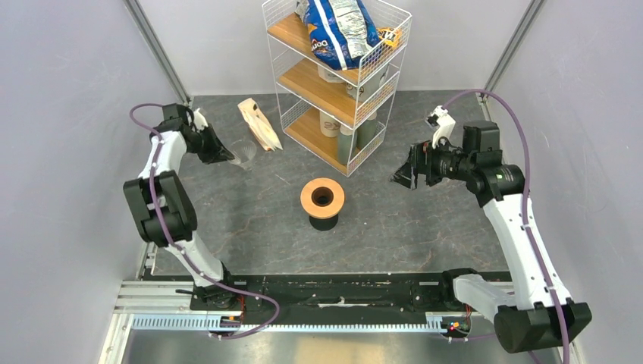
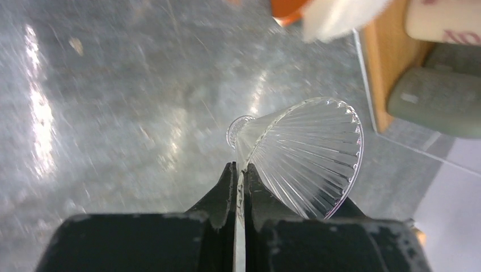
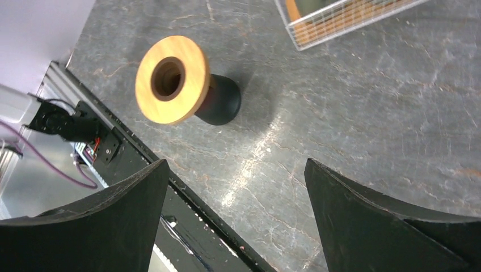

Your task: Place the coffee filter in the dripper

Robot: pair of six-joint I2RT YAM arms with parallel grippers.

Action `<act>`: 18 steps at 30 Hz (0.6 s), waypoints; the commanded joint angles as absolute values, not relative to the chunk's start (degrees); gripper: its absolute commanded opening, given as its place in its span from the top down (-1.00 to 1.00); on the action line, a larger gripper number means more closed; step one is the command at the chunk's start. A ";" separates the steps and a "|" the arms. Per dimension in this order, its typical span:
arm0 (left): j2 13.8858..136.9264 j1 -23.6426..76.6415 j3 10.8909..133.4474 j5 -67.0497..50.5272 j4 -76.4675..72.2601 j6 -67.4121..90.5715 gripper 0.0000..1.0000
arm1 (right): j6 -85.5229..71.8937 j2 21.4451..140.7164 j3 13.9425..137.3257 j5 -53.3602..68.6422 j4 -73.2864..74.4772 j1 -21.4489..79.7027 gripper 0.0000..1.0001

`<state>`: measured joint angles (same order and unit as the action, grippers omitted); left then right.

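The dripper (image 1: 322, 197) is a tan wooden ring with a dark hole on a dark cup-like body, upright at mid table; it also shows in the right wrist view (image 3: 170, 79). My left gripper (image 1: 227, 155) is at the far left, shut (image 2: 239, 167) on the thin wall of a clear ribbed cone (image 2: 309, 153), at its wide rim. The cone (image 1: 244, 153) lies tilted, wide mouth towards the shelf. White paper coffee filter shows at the end of a packet behind the cone. My right gripper (image 1: 404, 176) hangs open and empty (image 3: 235, 164) to the right of the dripper, above the table.
A beige folded paper packet (image 1: 258, 125) lies just behind the clear cone; it is a pale blur at the top of the left wrist view (image 2: 340, 17). A white wire shelf (image 1: 334, 83) with wooden boards, cups and a blue chip bag stands at the back.
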<state>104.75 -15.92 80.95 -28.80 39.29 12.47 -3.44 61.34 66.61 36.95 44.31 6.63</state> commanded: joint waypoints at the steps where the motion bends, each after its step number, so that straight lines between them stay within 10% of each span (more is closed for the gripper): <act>1: 90.71 -13.28 82.61 -34.36 51.53 14.39 0.96 | 2.27 57.48 69.24 44.14 45.72 6.83 -0.94; 18: 79.05 24.32 86.16 -31.49 53.61 13.22 0.96 | 6.65 58.67 72.05 45.66 54.11 7.68 -0.94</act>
